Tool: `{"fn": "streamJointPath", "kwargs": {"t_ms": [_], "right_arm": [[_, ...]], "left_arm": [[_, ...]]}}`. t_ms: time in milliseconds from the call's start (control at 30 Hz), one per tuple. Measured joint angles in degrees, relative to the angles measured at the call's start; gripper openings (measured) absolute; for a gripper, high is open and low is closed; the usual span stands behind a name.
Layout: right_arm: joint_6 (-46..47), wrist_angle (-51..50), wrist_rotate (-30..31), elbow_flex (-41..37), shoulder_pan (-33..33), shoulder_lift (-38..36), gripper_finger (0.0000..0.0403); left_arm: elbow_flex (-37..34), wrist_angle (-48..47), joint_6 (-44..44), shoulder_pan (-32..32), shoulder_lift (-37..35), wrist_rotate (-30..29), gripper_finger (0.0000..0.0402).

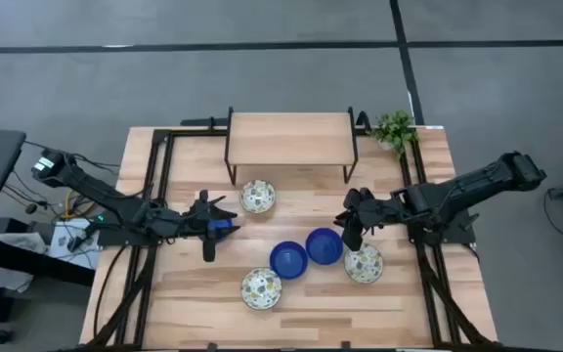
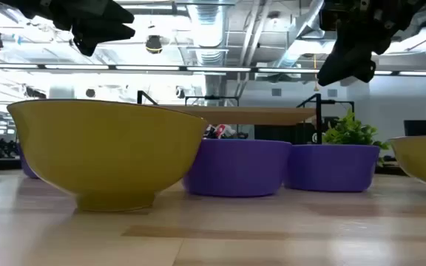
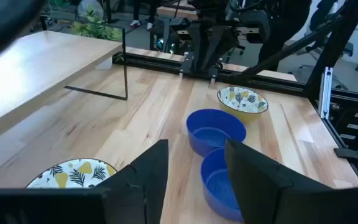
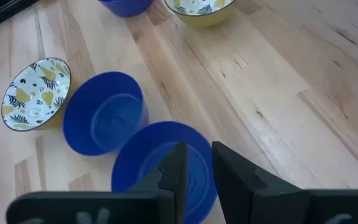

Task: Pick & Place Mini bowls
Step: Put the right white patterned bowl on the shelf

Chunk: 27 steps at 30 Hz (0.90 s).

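My right gripper (image 4: 194,163) hangs just above the blue bowl (image 1: 324,245) nearest it, with its fingers (image 4: 173,168) a narrow gap apart and nothing between them. I use that bowl as my landmark: a second blue bowl (image 1: 288,259) sits touching it on the side toward my left arm, and a floral bowl (image 1: 364,263) lies just beside it on the side toward my right arm. Another floral bowl (image 1: 261,287) rests past the second blue one, nearer the counter's (image 1: 301,323) front edge, and a third floral bowl (image 1: 257,196) sits farther from the landmark, by the wooden shelf (image 1: 289,139). My left gripper (image 1: 225,226) waits well apart from the blue pair, fingers (image 3: 151,168) spread and empty. A green plant (image 1: 394,128) stands at the shelf's far corner.
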Motion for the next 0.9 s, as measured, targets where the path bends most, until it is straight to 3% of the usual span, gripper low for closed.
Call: {"fn": "streamJointPath", "kwargs": {"t_ms": [900], "right_arm": [[0.0, -2.6, -0.1, 0.0, -0.3, 0.0, 0.0063]], "left_arm": [[0.0, 0.3, -1.0, 0.0, 0.0, -0.2, 0.0157]]}}
